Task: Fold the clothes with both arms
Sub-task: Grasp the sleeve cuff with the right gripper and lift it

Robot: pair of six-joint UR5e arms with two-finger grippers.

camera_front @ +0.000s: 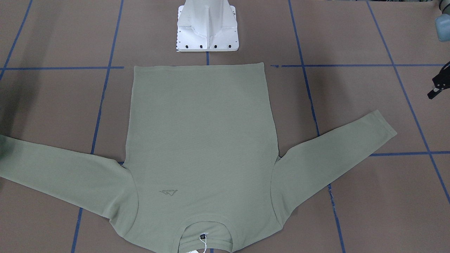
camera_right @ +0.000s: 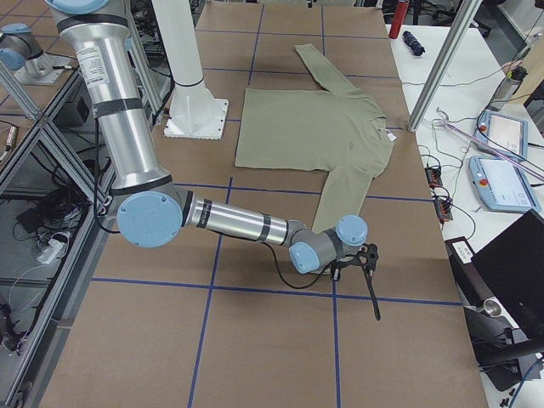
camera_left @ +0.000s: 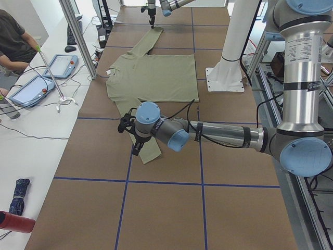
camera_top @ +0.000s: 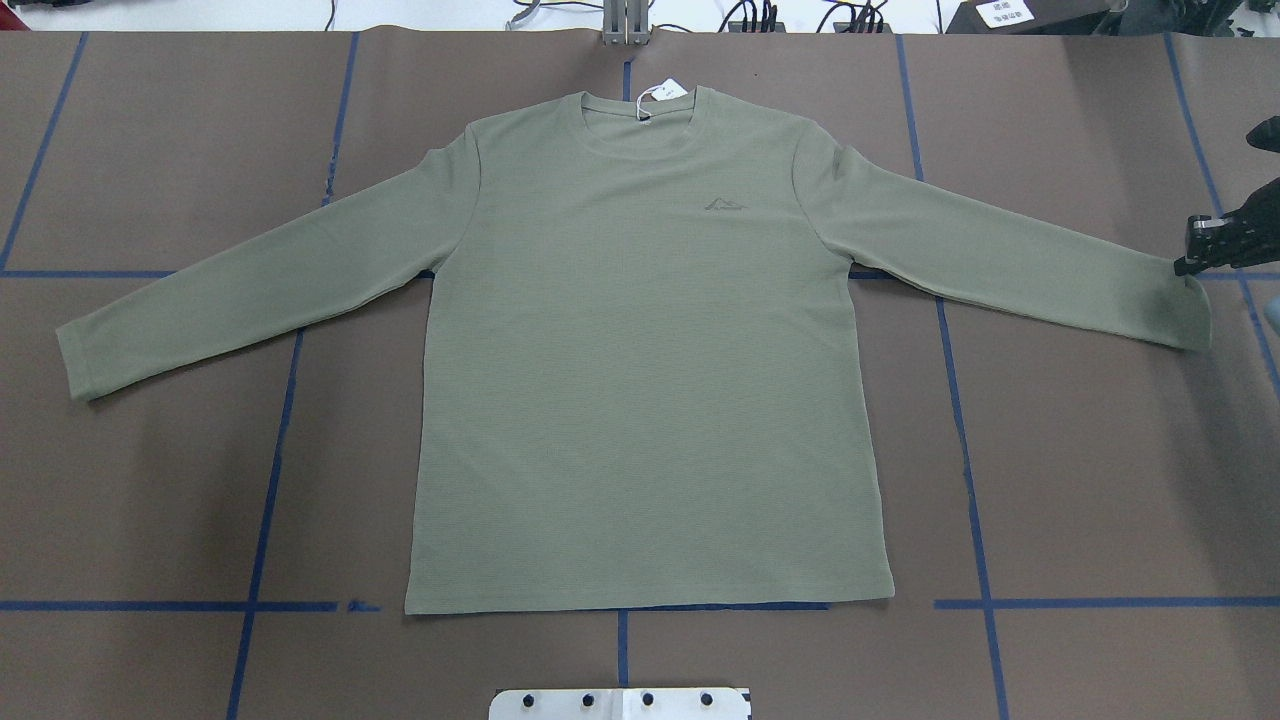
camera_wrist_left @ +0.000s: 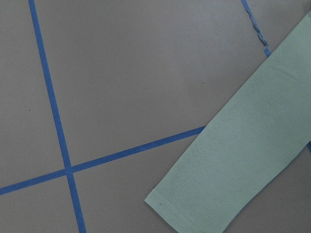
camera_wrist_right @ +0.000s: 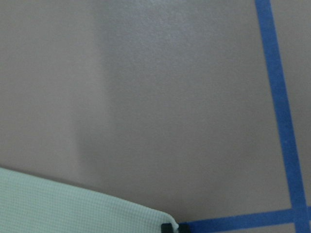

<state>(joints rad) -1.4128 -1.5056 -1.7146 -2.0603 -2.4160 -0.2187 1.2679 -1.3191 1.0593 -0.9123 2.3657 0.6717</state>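
The green shirt (camera_top: 640, 380) lies flat and logo-up on the desk (camera_top: 1080, 480), sleeves spread wide and hem toward the white base (camera_front: 207, 28). The right pincer (camera_top: 1190, 262) sits at the edge of one cuff (camera_top: 1185, 315). The left pincer (camera_left: 134, 146) hangs over the other cuff (camera_left: 150, 155). Whether the left pincer is apart or together cannot be told; the right pincer is closed.

**Shirt spread flat on the desk, one gripper at each cuff**

The green shirt (camera_left: 156, 78) lies flat on the brown desk (camera_left: 166, 208), with both sleeves spread. The near left arm (camera_left: 223, 134) reaches across the shirt's near sleeve (camera_left: 151, 152), and the left gripper (camera_left: 135, 146) stands at that cuff. The far right gripper (camera_left: 151, 20) grips the shirt's far sleeve (camera_left: 148, 41). A white pedestal (camera_left: 226, 78) stands just beside the shirt's hem. Whether the left gripper is closed cannot be told; the right gripper is closed.
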